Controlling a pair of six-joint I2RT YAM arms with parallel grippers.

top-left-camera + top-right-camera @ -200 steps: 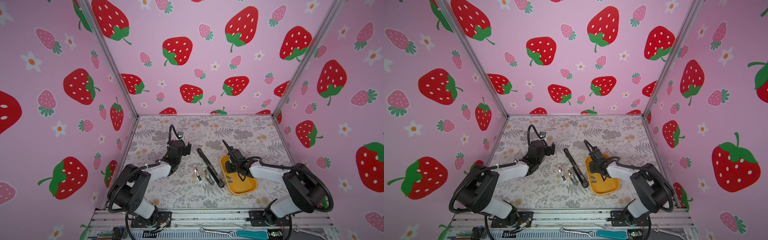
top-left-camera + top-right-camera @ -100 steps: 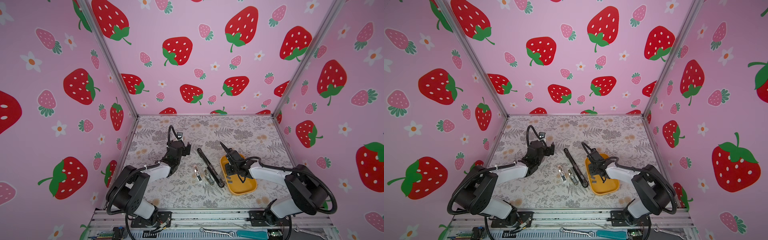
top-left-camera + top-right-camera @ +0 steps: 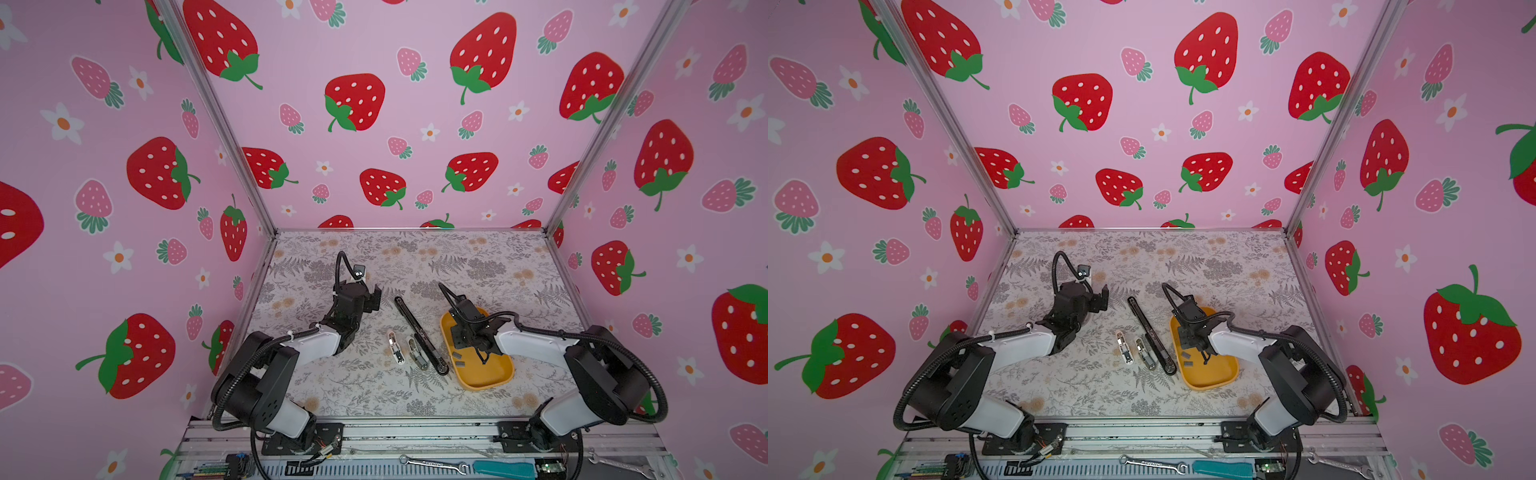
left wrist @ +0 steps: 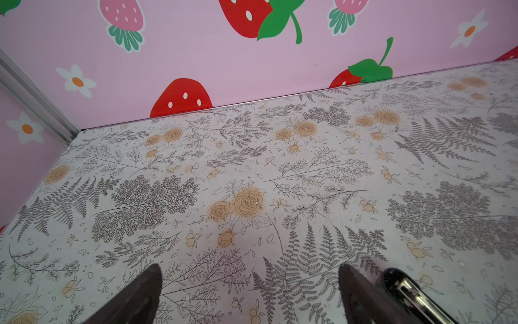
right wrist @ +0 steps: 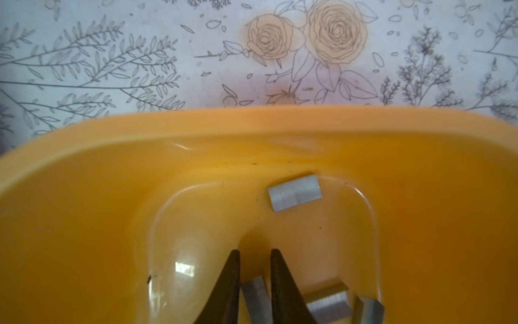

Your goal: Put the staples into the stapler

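A long black stapler lies opened flat at mid-table; its end shows in the left wrist view. Several grey staples strips lie in the yellow tray; one strip lies loose, as do others. My right gripper reaches into the tray, its fingers partly open over one strip. My left gripper hovers open and empty over the mat, left of the stapler.
Two small silvery pieces lie just left of the stapler. Pink strawberry walls enclose the floral mat on three sides. A wrench and a teal-handled tool rest on the front rail.
The right gripper has shifted slightly inside the tray and its jaws have narrowed over a strip. The left arm has barely moved.
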